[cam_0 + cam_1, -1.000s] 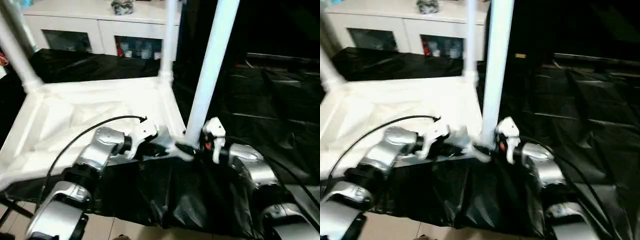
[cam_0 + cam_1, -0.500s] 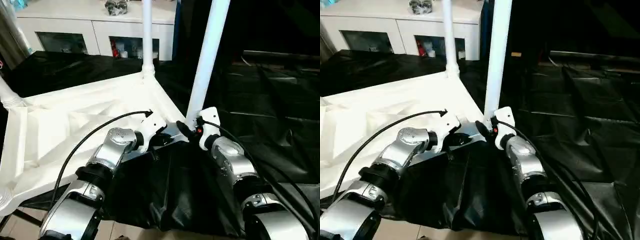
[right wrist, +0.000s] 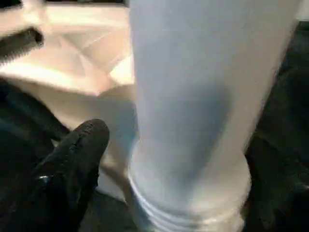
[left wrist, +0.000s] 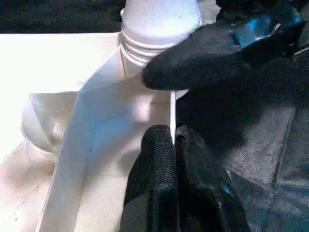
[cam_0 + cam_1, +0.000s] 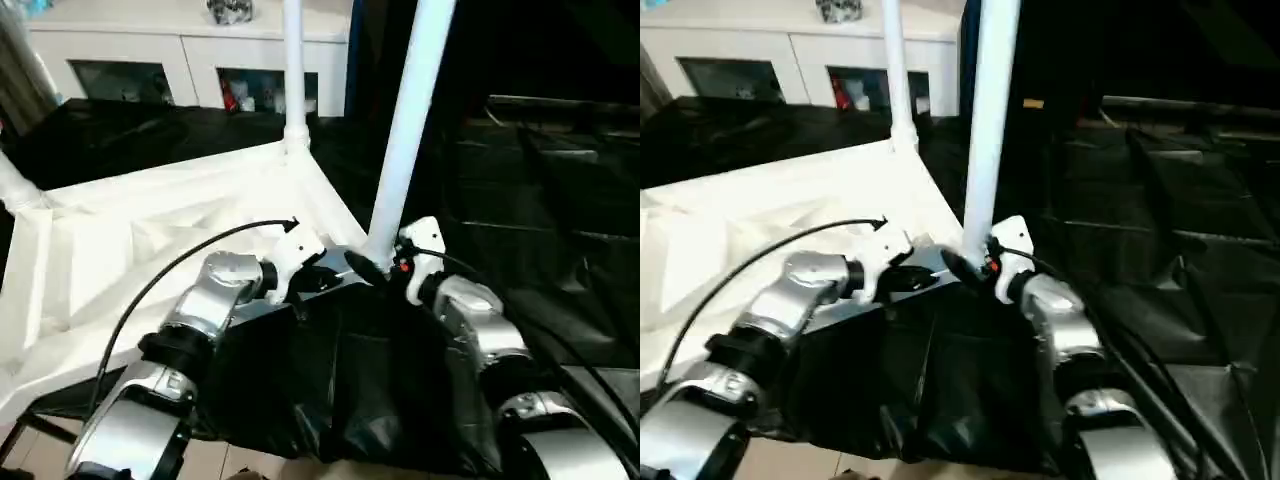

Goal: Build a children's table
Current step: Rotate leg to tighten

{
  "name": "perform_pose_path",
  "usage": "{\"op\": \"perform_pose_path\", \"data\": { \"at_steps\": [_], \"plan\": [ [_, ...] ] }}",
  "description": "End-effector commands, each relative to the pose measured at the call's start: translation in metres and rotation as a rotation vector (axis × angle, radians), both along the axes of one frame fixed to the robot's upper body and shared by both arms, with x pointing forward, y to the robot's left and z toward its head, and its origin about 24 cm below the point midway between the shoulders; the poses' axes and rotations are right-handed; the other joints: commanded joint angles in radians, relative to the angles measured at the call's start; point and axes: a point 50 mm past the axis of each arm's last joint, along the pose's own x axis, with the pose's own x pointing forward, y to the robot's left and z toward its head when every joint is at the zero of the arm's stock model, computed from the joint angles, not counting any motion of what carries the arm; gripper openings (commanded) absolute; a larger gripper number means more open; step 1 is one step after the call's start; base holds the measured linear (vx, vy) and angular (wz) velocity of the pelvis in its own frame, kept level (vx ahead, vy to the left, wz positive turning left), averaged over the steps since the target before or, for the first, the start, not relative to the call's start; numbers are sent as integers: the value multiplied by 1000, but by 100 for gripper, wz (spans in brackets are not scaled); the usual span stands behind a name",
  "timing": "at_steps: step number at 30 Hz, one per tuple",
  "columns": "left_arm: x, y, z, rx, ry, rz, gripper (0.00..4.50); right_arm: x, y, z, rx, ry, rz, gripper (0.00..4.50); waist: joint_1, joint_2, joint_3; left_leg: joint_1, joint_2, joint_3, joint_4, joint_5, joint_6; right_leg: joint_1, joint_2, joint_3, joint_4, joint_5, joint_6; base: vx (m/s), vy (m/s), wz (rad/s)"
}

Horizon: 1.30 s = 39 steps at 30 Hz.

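Note:
The children's table lies upside down, its white ribbed top point(image 5: 150, 250) on a black sheet. Three white legs stand in corner sockets: one at the near right corner point(image 5: 405, 120), one at the far corner point(image 5: 293, 70), one at the left point(image 5: 15, 185). My left gripper point(image 4: 173, 137) is shut on the top's thin near rim, just left of the near leg. My right gripper point(image 5: 372, 262) is at that leg's threaded base point(image 3: 188, 193). It is open, and one black finger point(image 3: 77, 159) stands a little apart from the leg.
A white cabinet with glass doors point(image 5: 200, 60) stands behind the table. Crinkled black sheeting point(image 5: 530, 200) covers the surface to the right and hangs over the near edge. Beige floor point(image 5: 250, 465) shows below. A black cable point(image 5: 170, 270) loops over my left forearm.
My right gripper's jaws have spread wider around the near leg's base. The left gripper keeps its hold on the rim. The camera has shifted.

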Motion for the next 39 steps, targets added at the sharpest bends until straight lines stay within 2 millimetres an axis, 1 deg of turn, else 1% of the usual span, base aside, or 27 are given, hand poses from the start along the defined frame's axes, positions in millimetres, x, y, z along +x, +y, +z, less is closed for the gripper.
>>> {"op": "perform_pose_path", "data": {
  "at_steps": [1,2,4,5,6,7,9,11,12,14,15,16,17,19,20,21,22,23,24,25,26,28,30,31,34,36,39],
  "plan": [
    [4,-6,22,-72,-88,-34,0,-8,-5,-12,-35,60,27,446,8,-9,-68,9,49,-20,-48,-111,113,63,-86,55,-47,-55,-253,0,0,0],
    [3,-5,23,-76,-87,-43,0,-9,-7,-12,-40,64,48,446,8,-17,-67,8,49,-19,-48,-118,113,63,-85,55,-49,-74,-248,0,0,0],
    [1,-4,25,-78,-77,-77,0,-12,-10,-12,-55,69,94,446,12,-17,-63,7,51,-21,-50,-139,100,61,-87,55,-54,-148,-229,0,0,0],
    [-1,-3,25,-78,-72,-90,0,-13,-10,-12,-61,70,109,446,12,-16,-63,7,53,-21,-50,-142,95,60,-88,56,-54,-158,-227,0,0,0],
    [-4,-3,26,-81,-65,-123,0,-14,-10,-11,-60,69,138,446,12,-20,-61,8,52,-20,-51,-150,92,58,-86,56,-57,-177,-222,0,0,0],
    [-7,-2,27,-83,-58,-159,0,-14,-10,-8,-56,64,162,446,16,-18,-61,8,53,-21,-51,-150,88,58,-88,57,-56,-186,-218,0,0,0],
    [-8,-2,28,-82,-54,-171,0,-14,-10,-7,-55,62,168,446,17,-16,-60,10,53,-20,-52,-154,84,53,-84,57,-57,-189,-215,0,0,0],
    [-13,0,27,-75,-32,-230,0,-14,-9,-4,-35,58,196,446,20,-24,-59,10,54,-21,-53,-157,79,55,-87,57,-57,-203,-213,0,0,0],
    [-16,1,26,-68,-17,-259,0,-14,-8,-1,-16,59,225,446,23,-19,-61,9,56,-23,-53,-149,74,56,-89,58,-54,-197,-215,0,0,0],
    [-18,2,26,-61,-3,-281,0,-15,-6,1,-1,62,267,446,27,-13,-62,13,57,-23,-52,-136,72,53,-85,58,-47,-143,-232,0,0,0],
    [-19,3,26,-56,2,-286,0,-16,-4,3,-1,67,305,446,27,-17,-63,13,58,-22,-52,-134,74,53,-84,58,-45,-124,-237,0,0,0],
    [-19,4,26,-55,2,-285,0,-16,-4,3,-2,68,309,446,28,-18,-63,10,57,-22,-50,-123,79,56,-84,58,-40,-95,-247,0,0,0],
    [-18,5,26,-46,7,-284,0,-16,-4,2,-22,75,332,446,30,-12,-62,12,56,-21,-49,-125,81,53,-84,57,-41,-84,-252,0,0,0],
    [-18,5,26,-43,11,-285,0,-16,-5,2,-35,79,342,446,32,-16,-62,12,55,-21,-49,-131,77,55,-85,57,-41,-91,-253,0,0,0],
    [-18,6,26,-41,13,-285,0,-15,-6,2,-40,81,348,446,31,-21,-61,11,55,-22,-50,-141,72,56,-87,57,-44,-111,-250,0,0,0],
    [-17,6,26,-40,15,-287,0,-15,-7,3,-42,82,354,446,32,-20,-61,11,55,-22,-50,-143,69,57,-88,57,-43,-119,-249,0,0,0],
    [-17,6,26,-39,18,-289,0,-15,-8,4,-43,82,371,446,32,-24,-60,11,55,-21,-50,-146,68,57,-87,58,-45,-131,-244,0,0,0],
    [-17,7,27,-39,19,-290,0,-15,-8,6,-42,81,386,446,33,-22,-60,10,55,-22,-50,-147,67,57,-88,58,-44,-137,-243,0,0,0],
    [-17,7,27,-39,21,-291,0,-15,-7,6,-42,81,395,446,34,-26,-60,10,55,-22,-49,-142,69,57,-88,58,-44,-145,-239,0,0,0],
    [-17,7,27,-39,21,-291,0,-15,-7,6,-42,81,395,446,35,-24,-60,11,55,-22,-49,-139,69,56,-88,58,-45,-149,-236,0,0,0],
    [-17,7,28,-38,22,-292,0,-16,-7,7,-41,81,407,431,35,-24,-60,11,55,-22,-49,-139,69,56,-88,58,-45,-149,-236,0,0,0],
    [-17,9,28,-29,24,-297,0,-15,-4,9,-37,80,435,431,37,-30,-60,11,55,-21,-48,-129,73,55,-87,58,-44,-148,-233,0,0,0],
    [-17,8,27,-28,24,-299,0,-15,-3,9,-37,78,439,404,39,-28,-60,11,55,-22,-47,-133,70,55,-88,58,-43,-157,-232,0,0,0],
    [-17,8,27,-30,22,-297,0,-15,-2,9,-34,75,445,404,38,-29,-59,11,55,-22,-48,-136,67,54,-88,58,-45,-165,-229,0,0,0],
    [-17,7,27,-34,21,-296,0,-16,1,10,-31,69,453,379,36,-28,-59,10,54,-23,-48,-137,64,55,-88,58,-45,-167,-227,0,0,0],
    [-18,5,26,-36,21,-295,0,-18,2,10,-27,61,465,366,35,-26,-60,10,54,-23,-47,-136,64,55,-87,59,-44,-162,-228,0,0,0],
    [-18,1,25,-41,20,-295,0,-19,3,10,-20,55,474,346,33,-27,-61,9,53,-23,-46,-131,66,57,-87,59,-42,-149,-231,0,0,0]
  ]
}}
